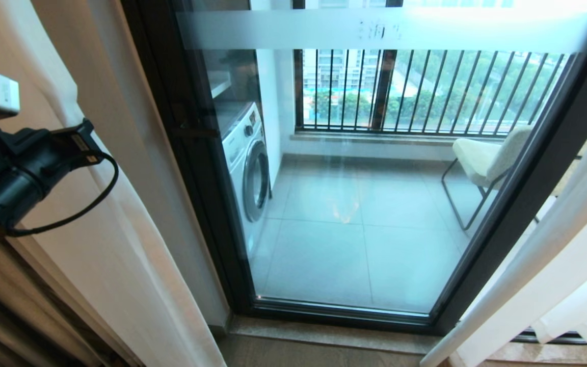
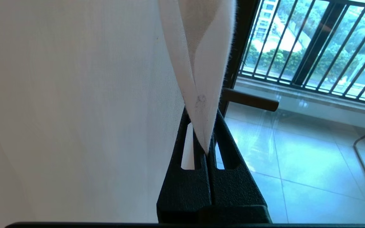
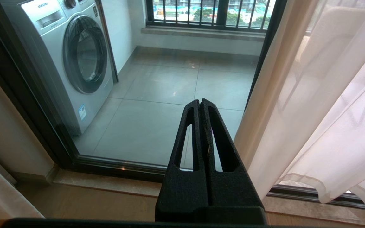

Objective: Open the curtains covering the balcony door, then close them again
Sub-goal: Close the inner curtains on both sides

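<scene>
1. Two sheer white curtains (image 1: 135,244) hang parted, one at each side of the glass.
2. One balcony door (image 1: 354,204) panel stands uncovered between them.
3. One washing machine (image 1: 247,163) sits on the balcony.
4. One chair (image 1: 487,158) faces it.
5. One railing (image 1: 426,86) of black bars runs behind.
6. Two grippers appear: the left gripper (image 2: 206,139) and the right gripper (image 3: 200,104).

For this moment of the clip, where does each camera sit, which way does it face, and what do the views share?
Head view: high, looking down through the balcony door; left arm at the left edge.
Left wrist view: behind the left gripper, jaws shut on the curtain, railing beyond.
Right wrist view: low, behind the shut, empty right gripper, facing the washing machine.
Shared: balcony tiles and railing.
</scene>
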You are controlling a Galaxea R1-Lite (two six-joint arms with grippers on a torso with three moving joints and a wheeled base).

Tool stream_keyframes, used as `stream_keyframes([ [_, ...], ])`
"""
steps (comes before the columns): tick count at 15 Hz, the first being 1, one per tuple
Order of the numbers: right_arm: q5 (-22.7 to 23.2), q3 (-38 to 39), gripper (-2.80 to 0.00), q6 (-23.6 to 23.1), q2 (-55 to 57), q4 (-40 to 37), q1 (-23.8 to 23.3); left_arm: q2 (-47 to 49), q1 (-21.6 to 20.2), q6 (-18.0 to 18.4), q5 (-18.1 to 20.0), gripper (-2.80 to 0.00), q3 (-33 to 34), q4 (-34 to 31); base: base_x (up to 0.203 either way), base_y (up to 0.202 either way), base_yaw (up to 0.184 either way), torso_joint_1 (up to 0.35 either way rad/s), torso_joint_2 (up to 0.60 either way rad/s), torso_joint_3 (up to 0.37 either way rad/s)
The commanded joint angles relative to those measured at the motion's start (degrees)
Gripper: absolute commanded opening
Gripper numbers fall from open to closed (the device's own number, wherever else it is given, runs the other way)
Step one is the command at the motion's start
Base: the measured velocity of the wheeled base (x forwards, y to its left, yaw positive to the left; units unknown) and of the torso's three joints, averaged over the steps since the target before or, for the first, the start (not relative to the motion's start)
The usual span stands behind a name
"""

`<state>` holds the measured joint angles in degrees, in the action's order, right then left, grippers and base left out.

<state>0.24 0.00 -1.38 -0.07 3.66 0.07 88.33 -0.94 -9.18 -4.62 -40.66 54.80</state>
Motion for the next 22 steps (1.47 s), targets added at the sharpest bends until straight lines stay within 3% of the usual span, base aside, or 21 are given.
stream_keyframes([
  [1,0.0,0.0,-2.80,0.0,0.1,0.0,0.0,1.0,0.0,-0.1,-0.1,-2.80,0.0,0.5,0.000,0.000,0.000,0.000,0.00,0.000],
  [13,0.0,0.0,-2.80,0.0,0.1,0.0,0.0,1.8,0.3,-0.2,0.2,-2.80,-0.4,0.7,0.000,-0.005,0.000,0.000,0.00,0.000],
  [18,0.0,0.0,-2.80,0.0,0.1,0.0,0.0,1.9,0.4,-0.6,0.3,-2.80,-0.5,1.0,0.000,-0.168,-0.001,0.004,0.00,0.002],
  [22,0.0,0.0,-2.80,0.0,0.1,0.0,0.0,4.5,0.7,-1.0,0.2,-2.80,-0.2,7.4,0.000,-0.189,0.001,0.001,0.00,0.004],
])
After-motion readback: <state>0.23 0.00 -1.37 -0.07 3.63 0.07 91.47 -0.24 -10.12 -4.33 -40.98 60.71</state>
